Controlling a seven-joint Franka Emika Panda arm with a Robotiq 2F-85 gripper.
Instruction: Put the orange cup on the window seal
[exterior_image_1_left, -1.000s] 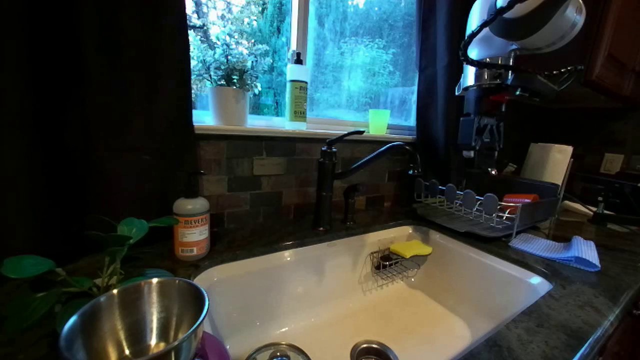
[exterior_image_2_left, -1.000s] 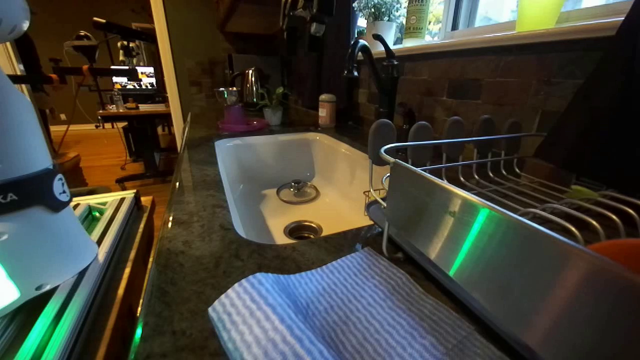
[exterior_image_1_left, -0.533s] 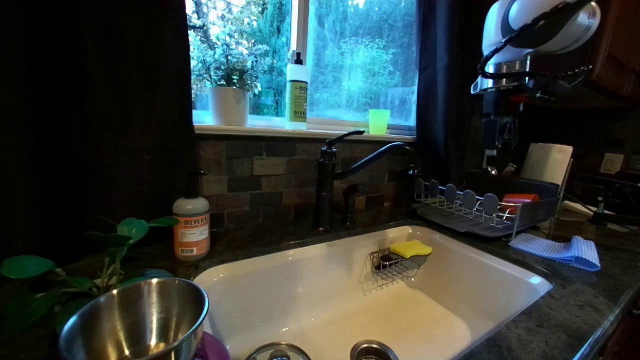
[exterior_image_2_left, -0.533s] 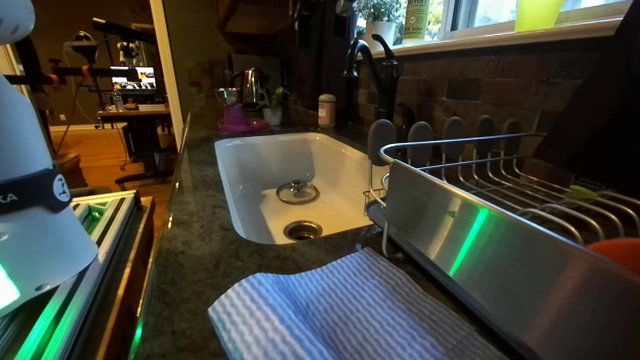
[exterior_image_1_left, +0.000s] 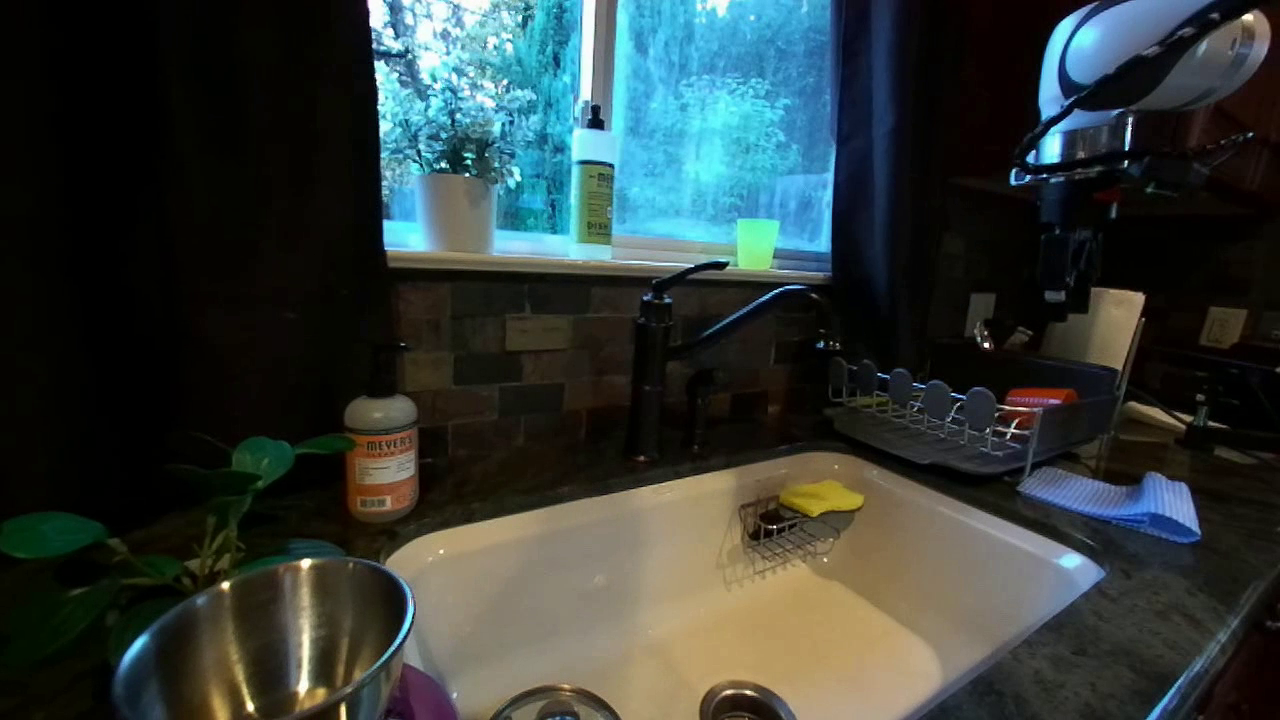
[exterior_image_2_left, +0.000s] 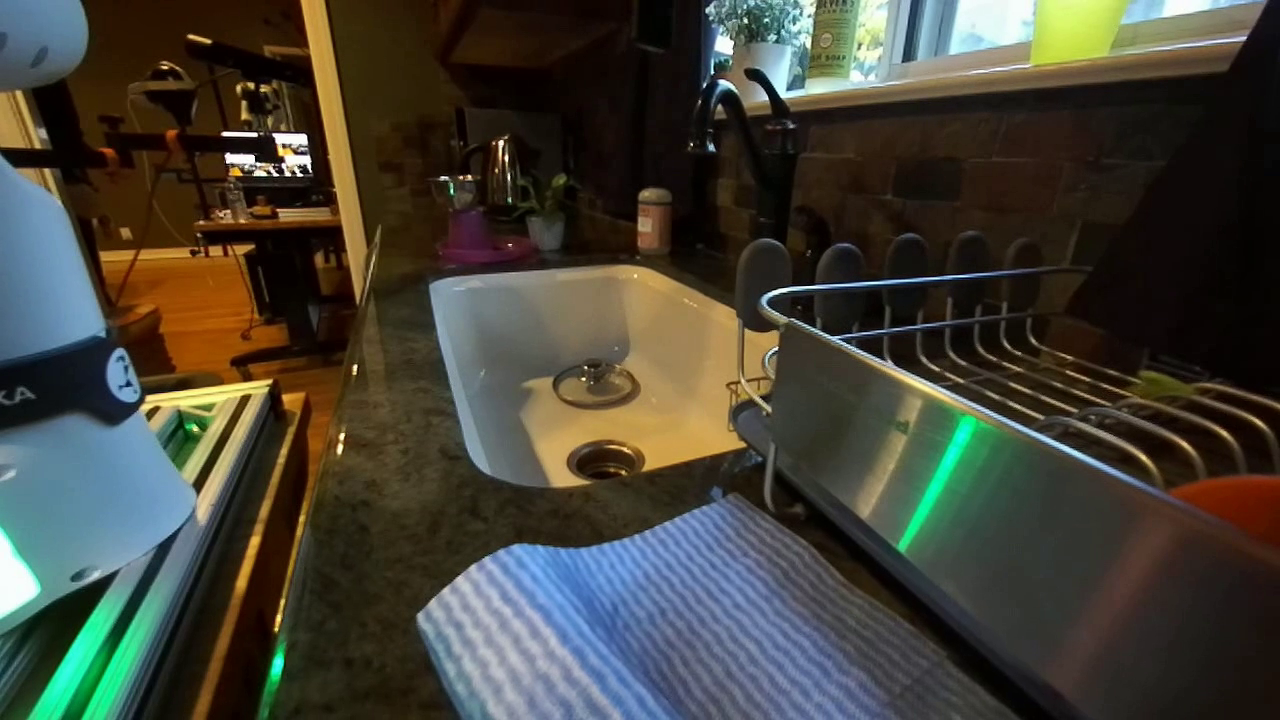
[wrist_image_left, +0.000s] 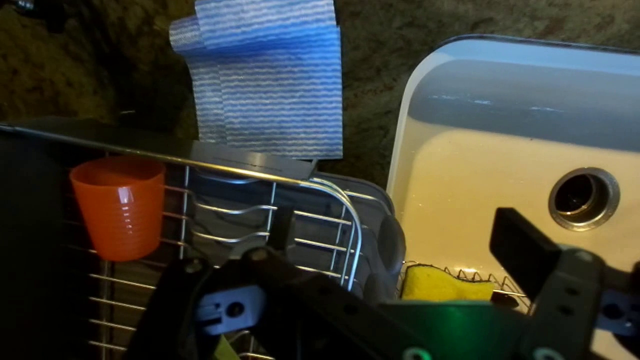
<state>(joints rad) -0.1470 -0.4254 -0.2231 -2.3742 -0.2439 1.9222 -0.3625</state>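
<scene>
The orange cup is inside the dish rack, left of my fingers in the wrist view; its side and part of its mouth show. It also shows in both exterior views, partly hidden by the rack's wires and by its metal wall. The window seal runs along the window's bottom above the tiles; it also shows in an exterior view. My gripper is open and empty, fingers wide apart. In an exterior view the gripper hangs above the rack, apart from the cup.
The wire dish rack stands beside the white sink. A green cup, a soap bottle and a potted plant stand on the seal. The faucet rises below it. A striped cloth lies by the rack.
The arm and gripper have moved right in an exterior view, from beside the curtain to above the rack's far right part. The cup and the other objects have not moved.
</scene>
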